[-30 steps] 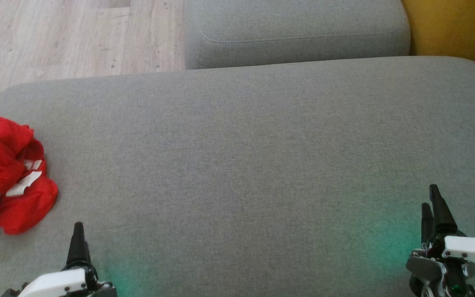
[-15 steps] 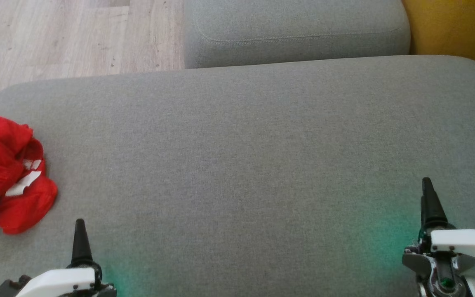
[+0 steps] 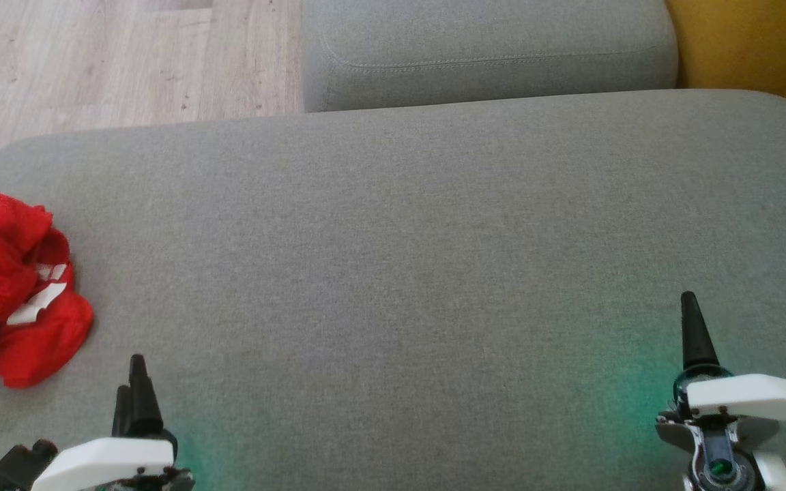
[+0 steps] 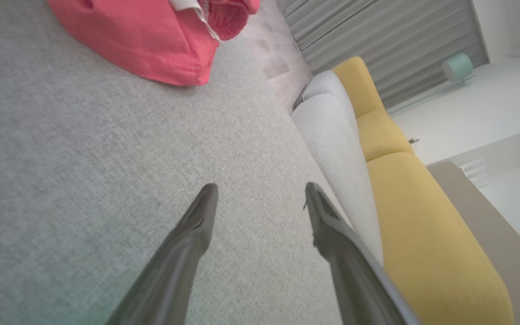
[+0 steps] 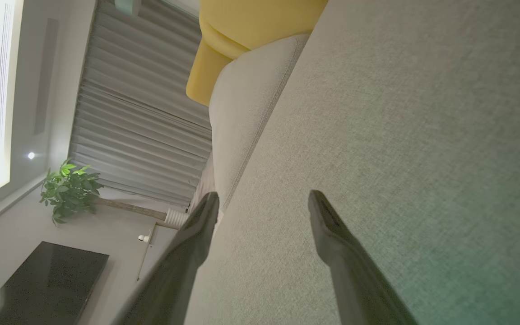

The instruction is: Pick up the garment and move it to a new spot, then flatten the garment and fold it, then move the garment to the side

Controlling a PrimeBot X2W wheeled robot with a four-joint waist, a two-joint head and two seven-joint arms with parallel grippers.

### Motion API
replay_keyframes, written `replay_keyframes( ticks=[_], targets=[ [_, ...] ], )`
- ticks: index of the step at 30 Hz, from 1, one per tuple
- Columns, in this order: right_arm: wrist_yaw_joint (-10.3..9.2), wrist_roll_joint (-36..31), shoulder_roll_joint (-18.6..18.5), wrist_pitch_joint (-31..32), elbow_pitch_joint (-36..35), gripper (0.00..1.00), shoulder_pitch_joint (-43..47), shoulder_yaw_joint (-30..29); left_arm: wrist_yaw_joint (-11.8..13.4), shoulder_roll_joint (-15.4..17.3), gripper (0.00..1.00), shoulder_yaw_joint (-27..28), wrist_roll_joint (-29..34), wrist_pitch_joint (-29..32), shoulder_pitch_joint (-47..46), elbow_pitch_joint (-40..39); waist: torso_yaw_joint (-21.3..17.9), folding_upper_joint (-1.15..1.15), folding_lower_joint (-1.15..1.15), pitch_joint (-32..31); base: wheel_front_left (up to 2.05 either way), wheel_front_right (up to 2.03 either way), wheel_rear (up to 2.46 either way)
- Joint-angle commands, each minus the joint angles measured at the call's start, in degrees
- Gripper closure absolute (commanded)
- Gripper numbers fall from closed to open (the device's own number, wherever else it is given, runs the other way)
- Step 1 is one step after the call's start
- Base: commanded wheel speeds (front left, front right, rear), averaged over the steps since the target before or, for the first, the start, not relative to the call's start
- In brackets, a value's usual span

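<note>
Both arms sit low at the near edge of the gray cushion (image 3: 393,239). The left end effector (image 4: 261,187) and right end effector (image 5: 263,194) each have their fingers spread wide with nothing in them. The red garment (image 3: 14,293) is a crumpled heap at the cushion's left edge, near the left end effector but not touching it, so I'd say the pick-up hasn't started. My tip: use the left one, drop onto a raised fold, pinch deep, and lift straight up. Otherwise it could slide toward the wood floor (image 3: 93,61) beyond.
</note>
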Motion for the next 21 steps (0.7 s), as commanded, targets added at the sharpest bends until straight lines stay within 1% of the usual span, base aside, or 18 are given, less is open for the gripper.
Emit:
replay_keyframes(
  ticks=[1, 21],
  targets=[
    [-0.01, -2.10, -0.73, -0.76, -1.63, 0.00, -3.47, 0.94, 0.27, 0.34, 0.00, 0.12, 2.21, -0.75, -2.99, -2.10, -0.01, 0.00, 0.00, 0.04, 0.00, 0.00, 0.00],
    [-0.02, -17.30, -0.64, -4.31, 0.27, 0.00, -4.42, 2.58, 1.13, 0.40, 0.00, -0.27, 17.41, -4.32, -2.89, -1.74, 0.19, 0.00, 0.00, 0.22, 0.00, 0.00, 0.00]
  ],
)
